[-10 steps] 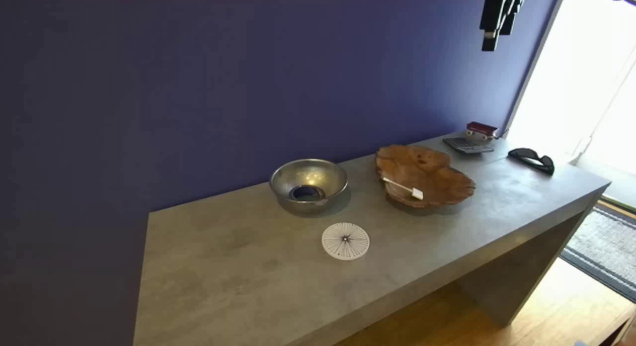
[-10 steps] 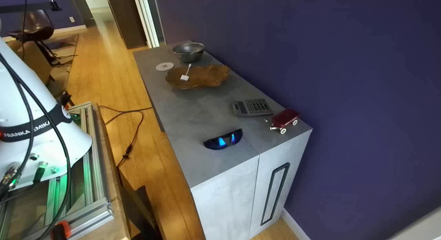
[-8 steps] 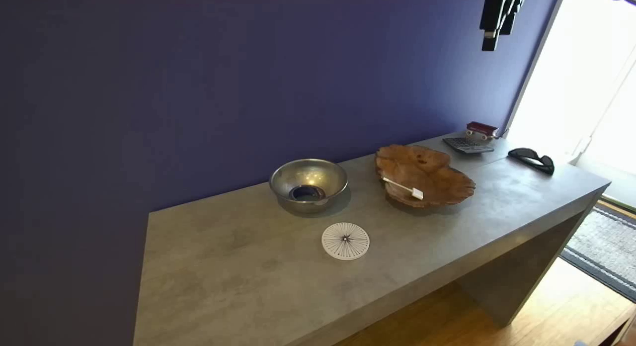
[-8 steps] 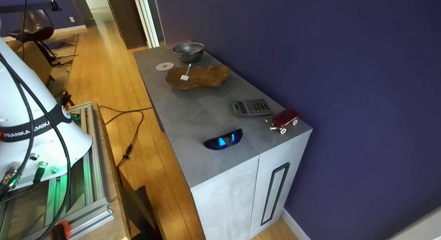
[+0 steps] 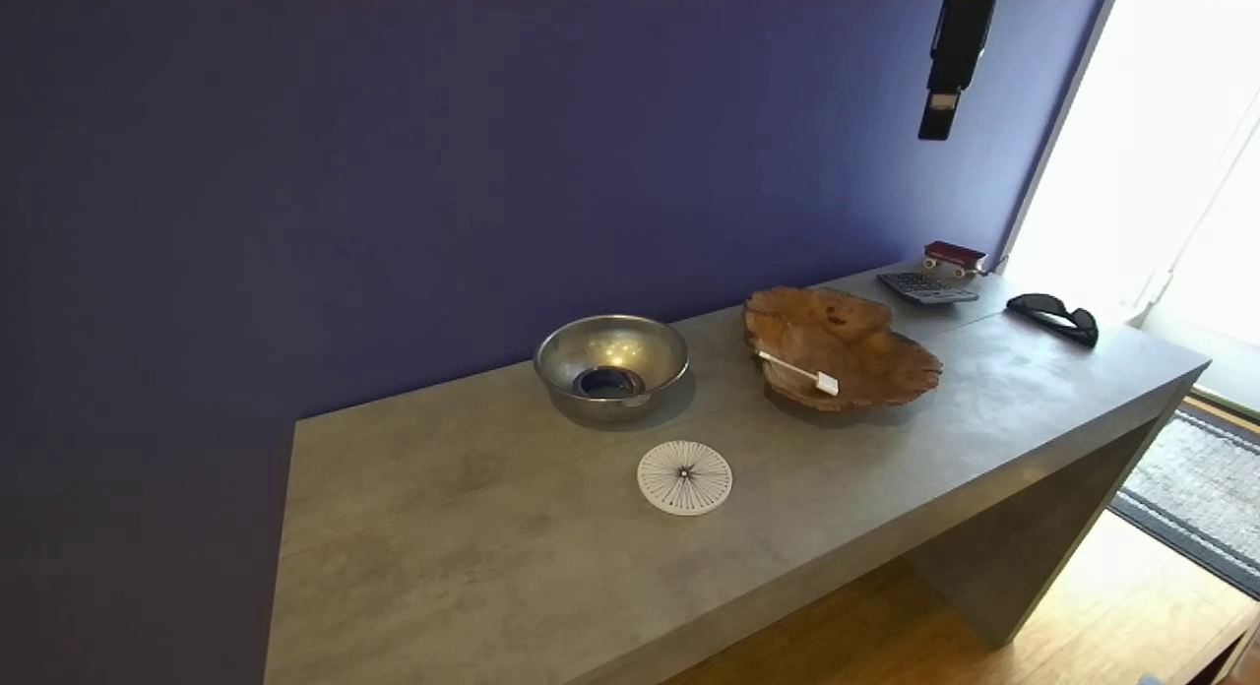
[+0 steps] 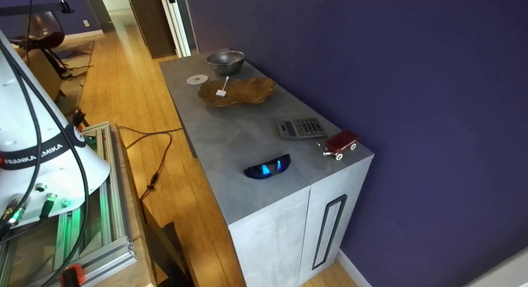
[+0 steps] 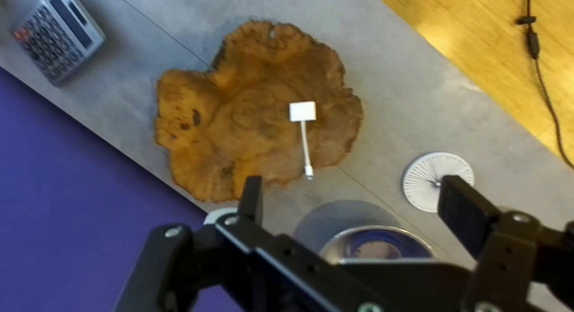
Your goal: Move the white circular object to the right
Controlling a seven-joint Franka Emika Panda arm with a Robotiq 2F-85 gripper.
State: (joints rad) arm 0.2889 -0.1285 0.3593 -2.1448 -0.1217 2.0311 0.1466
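Worktop [image 5: 443,557], long and mottled grey, is being shared by a brown, wavy-edged wooden bowl [image 5: 856,345] and a round, shiny metal bowl [image 5: 615,346]. Above, a black, two-fingered hand [image 7: 352,191] is being held with its jaws wide apart. Near the metal bowl, a flat white circular object [image 5: 685,480] with dark radial lines is being borne by the worktop.

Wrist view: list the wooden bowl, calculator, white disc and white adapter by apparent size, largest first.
1. Wooden bowl
2. Calculator
3. White disc, partly covered by one of the jaws
4. White adapter
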